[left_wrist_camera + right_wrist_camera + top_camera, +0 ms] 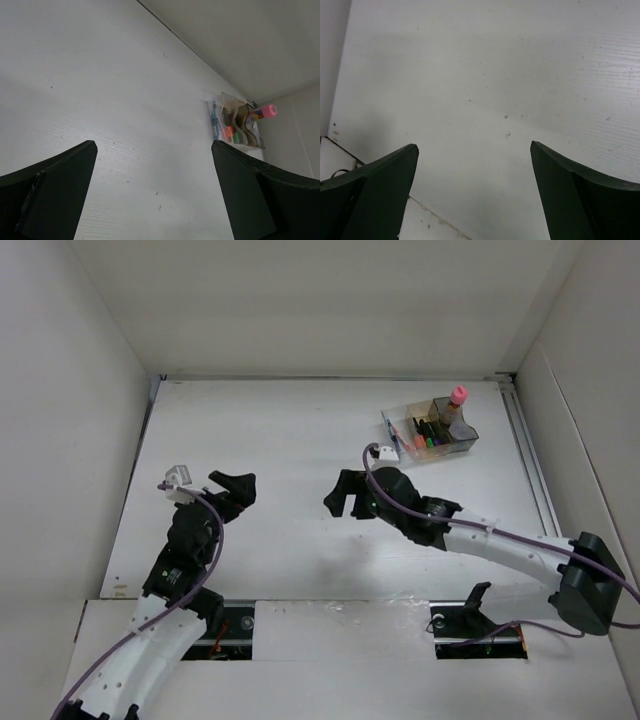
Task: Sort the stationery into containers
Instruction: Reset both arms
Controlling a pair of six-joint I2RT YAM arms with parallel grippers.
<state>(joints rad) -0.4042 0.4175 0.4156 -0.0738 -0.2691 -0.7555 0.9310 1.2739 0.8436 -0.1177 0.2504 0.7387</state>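
Top external view gives you the organiser [404, 408] at the far right of the bench [290, 440], close to the back corner. The pink-capped bottle [457, 398] stands upright in its rear compartment, cap above the rim. The highlighters [430, 437] sit in the middle section, with green and orange tips showing. The pens [392, 430] lie along the clear left-hand side. What the smoky dark compartment on the right holds is too murky to tell.

Your left tool [235, 492] hangs over the left-middle of the bench, well apart from the organiser. Its fingers are spread and it grips nothing. Your right tool [340, 498] hangs over the centre of the bench, pointing left and away from the organiser. It too is released, with nothing held.

From the left wrist, you see the left tool [153, 145] with both fingers wide apart over the pale bench [100, 75]. The organiser [224, 98] is small in the distance at the upper right, the pink-capped bottle [267, 110] leaning out of it and the pens [215, 120] on its near side.

From the right wrist, the right tool [472, 146] is likewise spread, with only speckled bench [495, 60] between its fingers.
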